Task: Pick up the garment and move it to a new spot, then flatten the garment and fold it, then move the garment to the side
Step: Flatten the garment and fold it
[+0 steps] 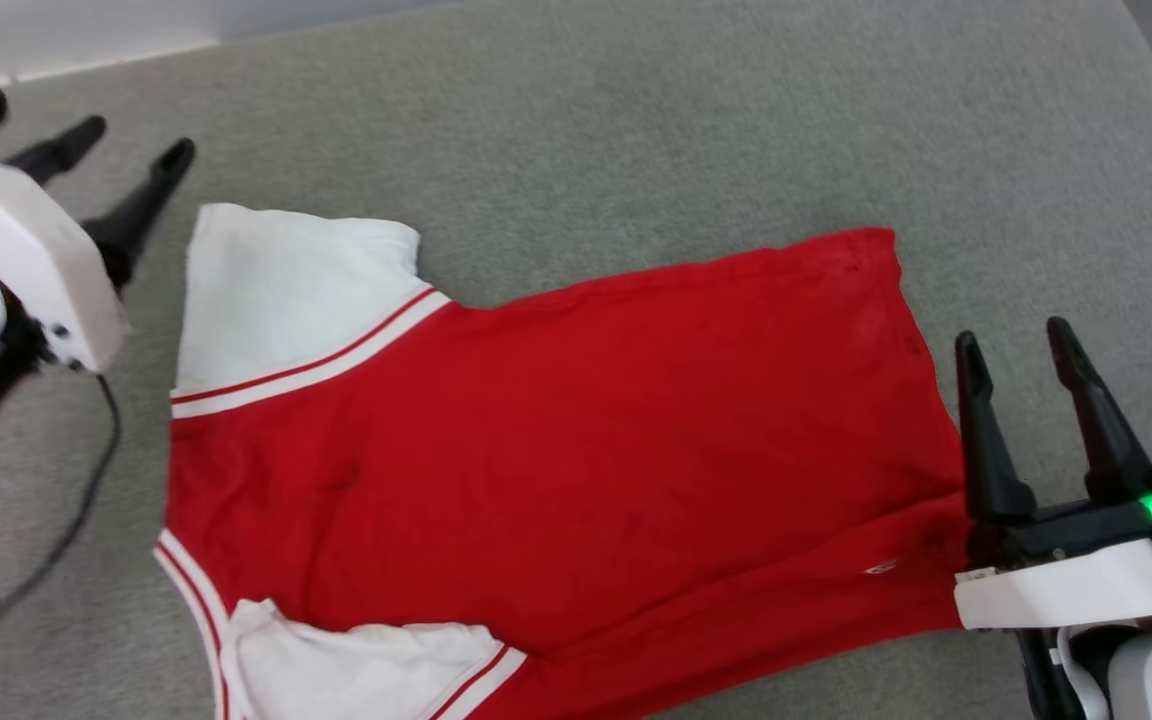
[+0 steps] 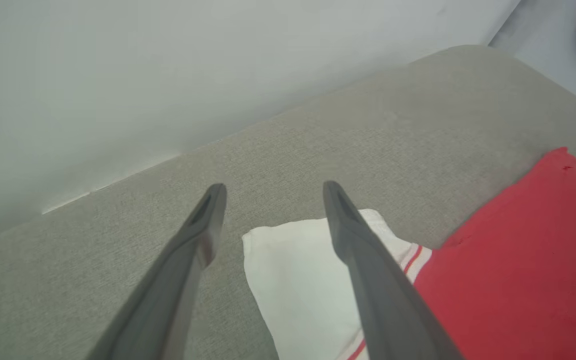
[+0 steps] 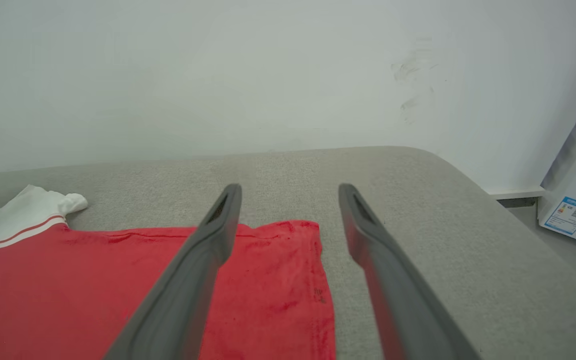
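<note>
The garment (image 1: 556, 440) is a red T-shirt with white short sleeves and red-and-white stripe trim, spread flat on a grey cushioned surface (image 1: 636, 130), plain side up. Its hem lies at the right and its sleeves at the left. My left gripper (image 1: 131, 140) hovers open at the upper left, beside the far white sleeve (image 2: 298, 280). My right gripper (image 1: 1016, 340) stands open just right of the hem (image 3: 318, 280), nothing between its fingers. Both wrist views show the jaws spread wide above the fabric edges.
A white wall (image 3: 268, 75) runs along the far edge of the grey surface. A black cable (image 1: 46, 540) hangs at the left by my arm. A white box with a blue label (image 3: 570, 215) stands on the floor beyond the right end. Bare grey surface lies behind the shirt.
</note>
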`<state>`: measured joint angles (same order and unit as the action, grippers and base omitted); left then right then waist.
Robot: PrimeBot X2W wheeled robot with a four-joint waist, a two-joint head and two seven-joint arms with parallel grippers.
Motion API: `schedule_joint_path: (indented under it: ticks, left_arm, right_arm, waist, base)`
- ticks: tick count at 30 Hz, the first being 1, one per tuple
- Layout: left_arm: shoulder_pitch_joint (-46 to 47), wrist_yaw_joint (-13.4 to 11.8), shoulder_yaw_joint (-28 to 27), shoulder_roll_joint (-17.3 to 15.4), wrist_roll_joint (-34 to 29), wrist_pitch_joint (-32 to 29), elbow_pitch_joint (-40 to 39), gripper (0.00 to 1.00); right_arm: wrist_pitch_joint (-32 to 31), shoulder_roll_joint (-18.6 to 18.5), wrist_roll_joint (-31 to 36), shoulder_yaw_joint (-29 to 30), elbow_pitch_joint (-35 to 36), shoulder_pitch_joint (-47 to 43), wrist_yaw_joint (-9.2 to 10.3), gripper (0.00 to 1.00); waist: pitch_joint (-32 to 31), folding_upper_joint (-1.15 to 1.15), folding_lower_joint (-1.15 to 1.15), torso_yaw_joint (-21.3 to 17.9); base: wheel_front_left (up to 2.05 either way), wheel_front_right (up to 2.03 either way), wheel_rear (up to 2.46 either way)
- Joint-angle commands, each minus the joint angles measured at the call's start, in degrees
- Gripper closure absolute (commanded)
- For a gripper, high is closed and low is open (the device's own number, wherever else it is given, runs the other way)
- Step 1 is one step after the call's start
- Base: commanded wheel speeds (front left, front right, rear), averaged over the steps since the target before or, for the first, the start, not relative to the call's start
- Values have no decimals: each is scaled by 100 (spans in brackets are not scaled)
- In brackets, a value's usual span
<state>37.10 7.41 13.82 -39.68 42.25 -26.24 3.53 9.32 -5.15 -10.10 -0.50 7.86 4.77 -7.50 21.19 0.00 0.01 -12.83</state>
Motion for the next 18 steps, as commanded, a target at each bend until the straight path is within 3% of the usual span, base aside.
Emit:
schedule_joint_path:
  ticks: [1, 10, 13, 18]
  left_arm:
    - [247, 6, 26, -65, 108, -274, 149, 0]
    - [1332, -212, 472, -342, 498, -2579, 1247, 0]
    - [1401, -226, 560, -430, 540, -2956, 1432, 0]
    - [1289, -200, 739, -496, 424, -3082, 1664, 0]
  right_arm:
    - [50, 54, 8, -52, -29, 102, 2, 0]
    - [192, 170, 68, -351, -107, 354, 3, 0]
    - [230, 199, 55, -389, -143, 385, 3, 0]
    - [293, 225, 32, -430, -229, 396, 2, 0]
  waist:
    - [291, 0, -1, -270]
    - [676, 0, -1, -607]
    - [755, 0, -1, -681]
    - [841, 0, -1, -749]
  base:
    - [0, 0, 0]
    - [0, 0, 0]
    - [0, 0, 0]
    - [0, 0, 0]
